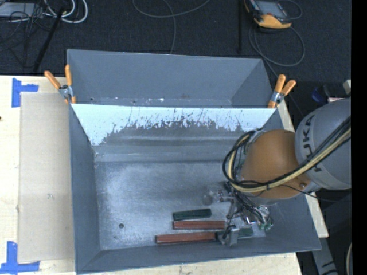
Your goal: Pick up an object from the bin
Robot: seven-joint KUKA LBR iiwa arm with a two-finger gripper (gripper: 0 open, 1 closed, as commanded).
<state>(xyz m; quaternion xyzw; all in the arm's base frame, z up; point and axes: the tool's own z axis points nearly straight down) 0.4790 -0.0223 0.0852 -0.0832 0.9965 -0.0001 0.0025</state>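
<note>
My gripper (pixel 234 229) hangs low in the bin's front right part, under the orange wrist cover. It sits at the right ends of three flat bars lying side by side on the bin floor. The short dark green bar (pixel 192 214) is farthest back. A reddish-brown bar (pixel 198 224) lies just in front of it. A longer reddish-brown bar (pixel 184 239) lies nearest the front wall, and its right end reaches the gripper's lower tip. Whether the gripper touches any bar is hidden by its own body.
The arm with its orange cover and looped cables comes in from the right over the bin's right wall. The bin's front wall is close in front of the long bar.
</note>
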